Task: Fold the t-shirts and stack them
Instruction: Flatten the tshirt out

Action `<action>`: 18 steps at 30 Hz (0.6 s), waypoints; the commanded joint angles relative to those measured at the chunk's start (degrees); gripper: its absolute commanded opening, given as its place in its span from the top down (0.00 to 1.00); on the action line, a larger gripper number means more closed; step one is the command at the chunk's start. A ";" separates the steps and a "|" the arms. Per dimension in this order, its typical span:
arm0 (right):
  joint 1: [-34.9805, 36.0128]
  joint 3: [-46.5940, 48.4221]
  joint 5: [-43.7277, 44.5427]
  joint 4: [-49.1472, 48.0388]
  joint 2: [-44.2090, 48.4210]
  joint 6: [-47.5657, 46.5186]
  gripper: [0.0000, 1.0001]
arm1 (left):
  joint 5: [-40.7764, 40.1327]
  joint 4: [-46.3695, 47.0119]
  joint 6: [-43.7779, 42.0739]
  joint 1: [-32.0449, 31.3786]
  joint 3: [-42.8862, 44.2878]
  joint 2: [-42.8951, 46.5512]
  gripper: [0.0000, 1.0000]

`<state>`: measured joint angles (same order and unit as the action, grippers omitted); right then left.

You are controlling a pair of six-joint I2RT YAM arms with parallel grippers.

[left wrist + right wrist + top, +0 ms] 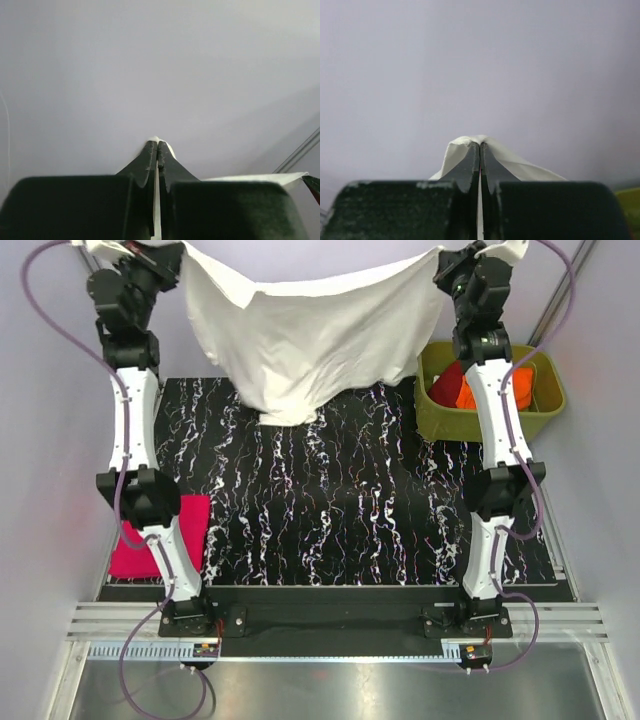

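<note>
A white t-shirt [310, 335] hangs stretched between both raised arms above the far edge of the black marbled mat [350, 510]; its lowest fold touches the mat. My left gripper [150, 252] is shut on the shirt's left corner, with white cloth [169, 148] showing past the tips [157, 144]. My right gripper [470, 255] is shut on the right corner; white cloth [455, 152] drapes over the closed fingertips [480, 145]. A folded magenta-pink t-shirt [150, 540] lies at the mat's left edge, partly under the left arm. Orange [520, 385] and dark red [450, 380] shirts sit in the tub.
An olive-green plastic tub [440, 420] stands at the far right, behind the right arm. Both wrist views face a plain pale wall. A metal rail [320, 625] runs along the near edge by the arm bases.
</note>
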<state>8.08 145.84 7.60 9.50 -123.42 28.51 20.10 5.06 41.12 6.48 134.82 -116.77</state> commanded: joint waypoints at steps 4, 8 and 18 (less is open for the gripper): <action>-1.75 1.37 3.75 -14.50 6.97 -5.13 1.00 | -3.30 16.91 -1.22 0.29 13.26 9.37 1.00; -2.63 5.07 2.25 -11.26 3.36 -4.17 1.00 | -4.55 19.28 0.00 2.65 13.27 7.62 1.00; -2.36 -38.92 -7.32 -14.33 20.92 7.25 1.00 | 3.21 32.64 9.49 3.71 -41.41 29.46 1.00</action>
<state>5.58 117.30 4.43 -3.66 -109.10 30.70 22.17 32.49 47.86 10.13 110.04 -93.84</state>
